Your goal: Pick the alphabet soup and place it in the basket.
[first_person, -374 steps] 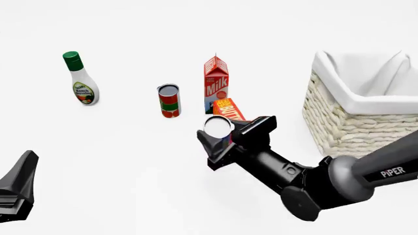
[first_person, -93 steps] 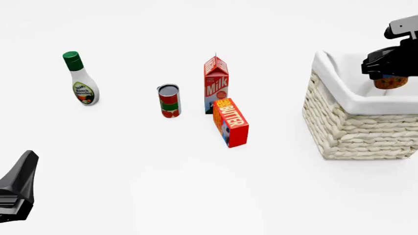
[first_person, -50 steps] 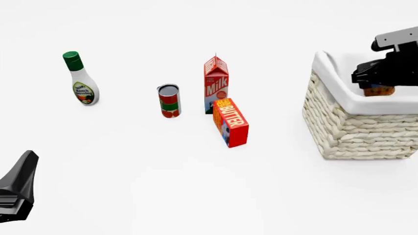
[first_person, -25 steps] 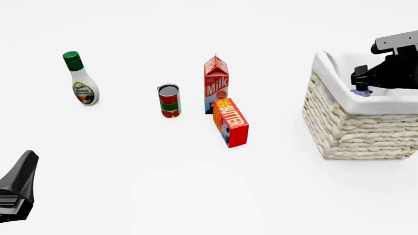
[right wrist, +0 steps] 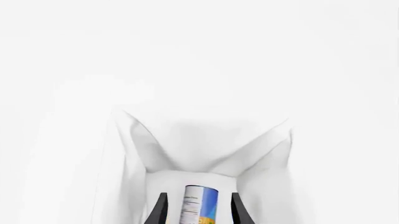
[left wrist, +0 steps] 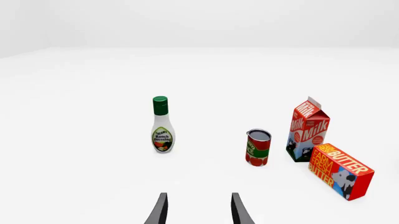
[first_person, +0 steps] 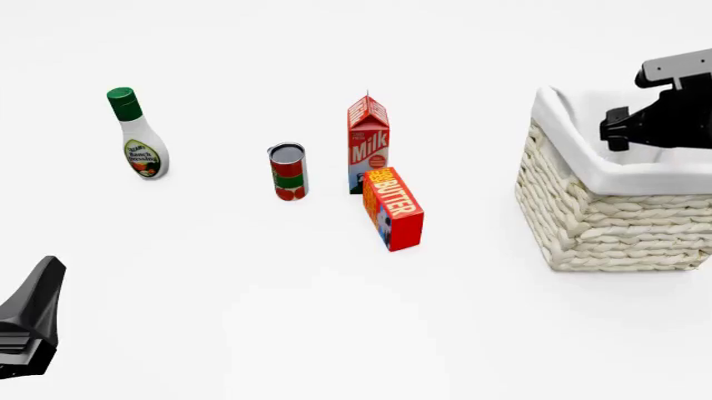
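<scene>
One can, the alphabet soup [right wrist: 201, 203], lies on its side on the basket [first_person: 601, 212] floor, long axis horizontal, directly below the right pincer [right wrist: 197, 212]. Fingers spread, clear of it, holding nothing. Left pincer [left wrist: 197, 210] open, idle, far left.

Alphabet soup [right wrist: 201, 204] now down inside basket [first_person: 601, 208], released by jaws.
</scene>
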Motion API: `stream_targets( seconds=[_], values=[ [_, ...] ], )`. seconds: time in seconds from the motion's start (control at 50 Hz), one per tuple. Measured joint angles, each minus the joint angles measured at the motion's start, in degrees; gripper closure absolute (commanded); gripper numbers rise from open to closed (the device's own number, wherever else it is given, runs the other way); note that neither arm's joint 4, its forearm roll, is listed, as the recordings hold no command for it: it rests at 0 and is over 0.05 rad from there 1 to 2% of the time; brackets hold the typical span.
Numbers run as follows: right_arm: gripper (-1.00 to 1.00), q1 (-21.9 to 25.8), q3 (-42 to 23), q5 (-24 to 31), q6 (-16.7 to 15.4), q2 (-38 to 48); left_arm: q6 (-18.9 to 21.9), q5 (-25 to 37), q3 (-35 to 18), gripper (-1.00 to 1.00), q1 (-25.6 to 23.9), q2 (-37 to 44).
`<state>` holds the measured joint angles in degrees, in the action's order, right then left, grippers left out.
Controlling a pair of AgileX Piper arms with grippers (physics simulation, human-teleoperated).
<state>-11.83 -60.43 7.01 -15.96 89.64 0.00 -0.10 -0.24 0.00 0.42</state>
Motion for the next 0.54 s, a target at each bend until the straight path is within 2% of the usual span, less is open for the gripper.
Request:
stream_targets(
  seconds=[0.54],
  values=[
    [-1.0,1.6,-1.8,4.5,-0.3,-6.8,0.0,0.0,0.0,-1.0,0.0,0.0]
  ],
)
